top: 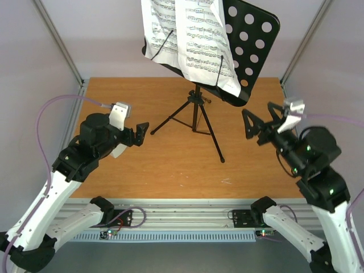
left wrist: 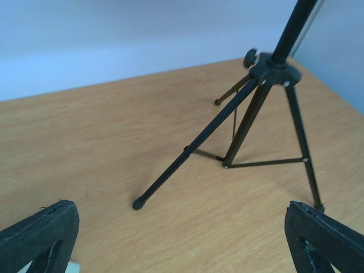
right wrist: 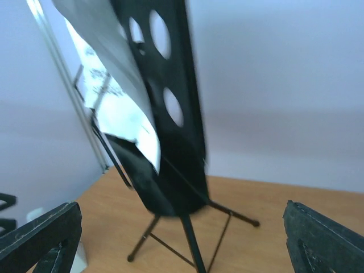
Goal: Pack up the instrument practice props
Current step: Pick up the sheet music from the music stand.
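You have a brown wooden table (top: 170, 170) in front of you, with pale walls around it. The black music stand (top: 196, 108) stands on its three legs (left wrist: 187, 153) near the middle of the table, a bit toward the back. The white sheet-music pages (top: 187, 34) sit on the stand's desk (top: 256, 40), the flat black part with round holes. The pages cover the left side of the desk, and the holes show on the right side. Thin black wires lie across the pages.

From the top view you can see most of the stand and both arms at once. Your left gripper (top: 141, 133) is to the left of the stand and not touching it. Your right gripper (top: 259, 122) is to the right of the stand and also apart from it.

The left wrist view shows you only the bottom of the stand: the legs, the thin bars between them and the black knob near the pole. Its fingers (left wrist: 40, 239) sit at the two bottom corners, spread wide, with nothing between them.

The right wrist view is blurry. It shows you the desk from the side, with the pages curling out on the left. Its fingers (right wrist: 327, 239) are spread wide too and hold nothing.
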`<state>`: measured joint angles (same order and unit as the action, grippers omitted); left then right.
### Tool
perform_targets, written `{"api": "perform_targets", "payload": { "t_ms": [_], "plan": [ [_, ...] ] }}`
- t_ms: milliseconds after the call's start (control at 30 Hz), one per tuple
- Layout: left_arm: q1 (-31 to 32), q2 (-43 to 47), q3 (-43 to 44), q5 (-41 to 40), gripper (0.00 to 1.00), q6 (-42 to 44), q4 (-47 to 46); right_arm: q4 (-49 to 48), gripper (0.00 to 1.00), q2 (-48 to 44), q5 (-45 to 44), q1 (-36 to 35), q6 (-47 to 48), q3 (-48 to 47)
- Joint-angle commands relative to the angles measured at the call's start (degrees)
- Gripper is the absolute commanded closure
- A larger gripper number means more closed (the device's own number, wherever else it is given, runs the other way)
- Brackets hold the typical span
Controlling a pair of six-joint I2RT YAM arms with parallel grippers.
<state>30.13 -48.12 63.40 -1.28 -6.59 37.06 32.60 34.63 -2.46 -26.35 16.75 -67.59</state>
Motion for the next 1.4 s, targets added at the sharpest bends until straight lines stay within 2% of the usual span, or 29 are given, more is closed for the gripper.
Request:
{"api": "perform_targets", "payload": {
  "t_ms": [0,67,300,500,600,733,867,1167,1267,1367],
  "plan": [
    [0.02,0.66,-2.22,-3.44,0.01,-0.2,-0.04,9.35,0.04,9.91,9.8,-0.03,3.41,-13.28],
    [0.02,1.26,-2.96,-3.39,0.01,-0.03,-0.18,9.64,0.07,12.36,14.65,-0.09,2.98,-18.01],
    [0.02,1.85,-3.41,-2.84,0.01,0.7,0.09,10.29,0.34,17.64,26.03,-0.09,0.17,-28.29],
    [0.01,2.8,-3.92,-2.76,0.01,0.79,-0.07,8.37,0.36,19.75,29.11,-0.04,-0.4,-33.07],
    [0.02,2.9,-3.9,-2.45,0.01,0.79,-0.11,8.19,0.36,23.85,30.3,-0.09,-0.14,-37.42],
    [0.01,2.73,-3.94,-2.37,0.01,0.7,0.08,7.72,0.4,29.31,25.65,-0.11,3.39,-41.94],
    [0.02,2.78,-4.16,-2.87,0.01,0.85,0.18,6.1,0.39,32.43,20.71,-0.11,7.16,-44.02],
    [0.02,2.04,-4.01,-2.6,0.01,0.92,0.28,4.75,0.38,37.66,17.3,-0.19,12.03,-48.33],
    [0.02,1.7,-3.86,0.11,0.01,1.21,-0.09,3.72,0.4,37.94,17.63,-0.31,12.81,-48.26],
    [0.02,1.44,-3.26,6.47,0.05,1.25,-1.08,2.67,0.49,38.12,16.86,-0.69,13.89,-48.1]
  ]
}}
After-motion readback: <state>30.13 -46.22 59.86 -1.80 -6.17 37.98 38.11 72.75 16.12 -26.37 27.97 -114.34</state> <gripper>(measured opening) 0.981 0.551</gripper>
